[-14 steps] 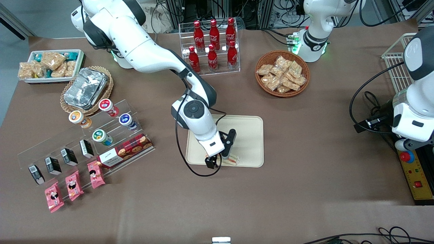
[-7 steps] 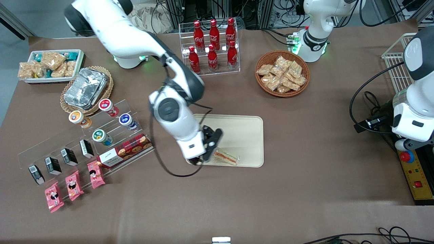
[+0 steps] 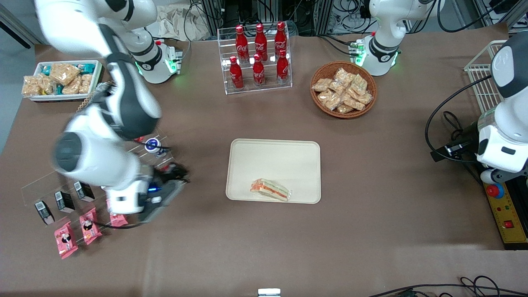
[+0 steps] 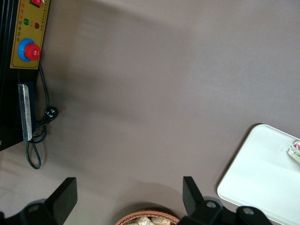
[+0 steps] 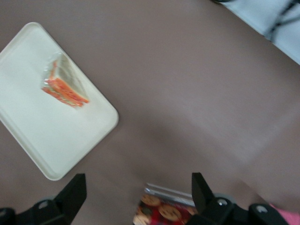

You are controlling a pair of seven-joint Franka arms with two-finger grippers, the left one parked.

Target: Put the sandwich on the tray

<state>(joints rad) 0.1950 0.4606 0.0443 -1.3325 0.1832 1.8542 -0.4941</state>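
Brown cloth covers the surface. Sandwich [image 3: 270, 189] lies flat on the tray [image 3: 288, 156], at the tray's edge nearest the front camera, free of any grip. Claw [image 5: 138, 187] has withdrawn since half a second ago, from the tray to above the cookie box [image 5: 161, 211] toward the working arm's end; its fingers [image 5: 72, 190] stand wide open, empty. Judgement: placement complete, arm retreating.

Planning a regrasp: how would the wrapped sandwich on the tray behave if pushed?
The sandwich lies flat on the tray, so it likely slides rather than rolls. Its clear wrap looks slippery and soft bread probably squashes. The open gripper hangs above the cookie box.
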